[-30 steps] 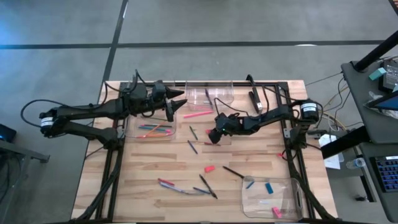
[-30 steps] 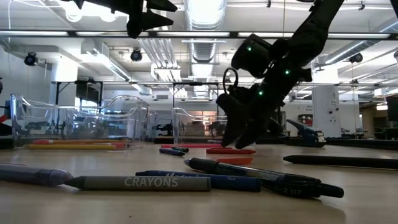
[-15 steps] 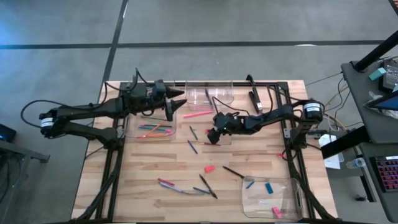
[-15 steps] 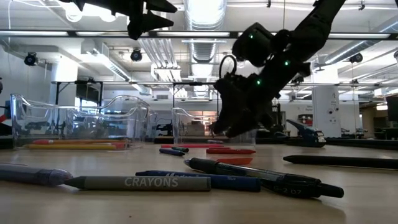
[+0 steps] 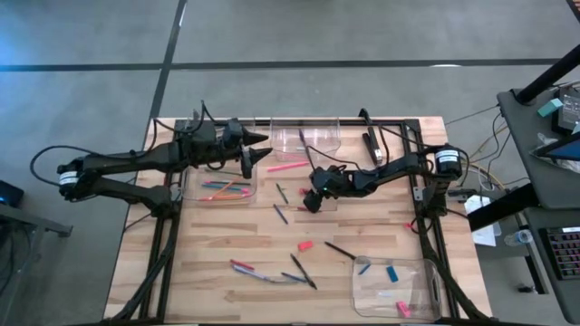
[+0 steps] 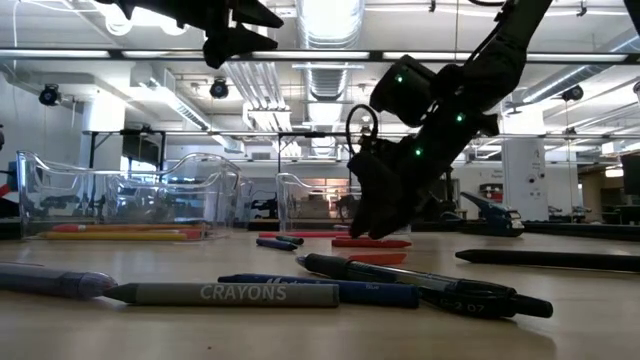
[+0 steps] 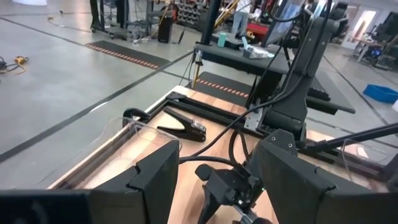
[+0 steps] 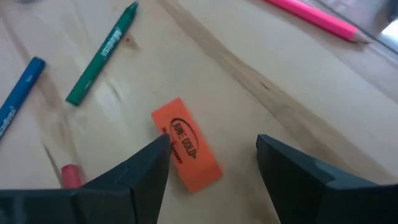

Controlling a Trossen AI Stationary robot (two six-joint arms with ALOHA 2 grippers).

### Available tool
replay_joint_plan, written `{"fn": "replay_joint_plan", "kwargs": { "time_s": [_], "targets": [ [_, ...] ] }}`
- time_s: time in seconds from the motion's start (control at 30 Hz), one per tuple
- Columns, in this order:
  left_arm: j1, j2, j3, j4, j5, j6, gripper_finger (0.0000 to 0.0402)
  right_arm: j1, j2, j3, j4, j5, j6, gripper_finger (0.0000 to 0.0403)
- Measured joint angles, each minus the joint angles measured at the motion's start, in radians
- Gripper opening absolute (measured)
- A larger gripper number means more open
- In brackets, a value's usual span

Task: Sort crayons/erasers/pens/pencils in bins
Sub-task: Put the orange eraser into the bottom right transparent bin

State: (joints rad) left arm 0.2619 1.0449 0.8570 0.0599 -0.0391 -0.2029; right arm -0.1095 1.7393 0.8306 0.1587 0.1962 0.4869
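Observation:
An orange eraser [image 8: 186, 152] lies flat on the wooden table, just ahead of my right gripper [image 8: 211, 168]. That gripper is open, its fingers slanting down on either side of the eraser without touching it; in the high view it is at mid-table [image 5: 311, 201]. A green crayon [image 8: 101, 55] and a pink stick [image 8: 314, 17] lie nearby. My left gripper [image 5: 258, 149] hangs open, high above the far-left bin [image 5: 225, 187], which holds several coloured sticks. Dark pens [image 5: 303, 270] lie loose on the table.
A clear bin [image 5: 306, 138] stands at the far edge. Another bin [image 5: 396, 285] at the near right holds blue and pink erasers. A pink eraser [image 5: 305, 244] and a cluster of sticks [image 5: 258, 272] lie toward the near edge. A black clamp [image 5: 372, 145] sits at the far right.
My right gripper has rolled about its own line over the orange eraser, rising a little and sinking back, still open. The eraser has stayed where it was.

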Motion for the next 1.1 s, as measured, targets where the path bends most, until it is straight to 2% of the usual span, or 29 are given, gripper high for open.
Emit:
{"fn": "replay_joint_plan", "kwargs": {
  "time_s": [0.33,0.47,0.6,0.87,1.1],
  "targets": [
    [0.000,0.000,0.000,0.001,0.000,-0.001,0.0203,0.012,0.031,0.005,-0.009,-0.026,-0.026,0.0228],
    [0.000,0.009,0.000,0.003,-0.001,-0.001,0.0203,0.015,0.032,0.014,-0.017,-0.040,-0.084,0.0219],
    [0.000,0.032,0.000,0.009,-0.002,-0.002,0.0203,0.018,0.034,0.025,-0.019,-0.097,-0.152,0.0175],
    [0.000,0.079,0.000,0.011,-0.002,-0.028,0.0203,0.017,0.034,0.028,-0.026,-0.153,-0.157,0.0043],
    [0.000,0.090,0.000,0.011,-0.002,-0.030,0.0203,0.015,-0.002,0.027,-0.034,-0.165,-0.143,0.0010]
  ]
}}
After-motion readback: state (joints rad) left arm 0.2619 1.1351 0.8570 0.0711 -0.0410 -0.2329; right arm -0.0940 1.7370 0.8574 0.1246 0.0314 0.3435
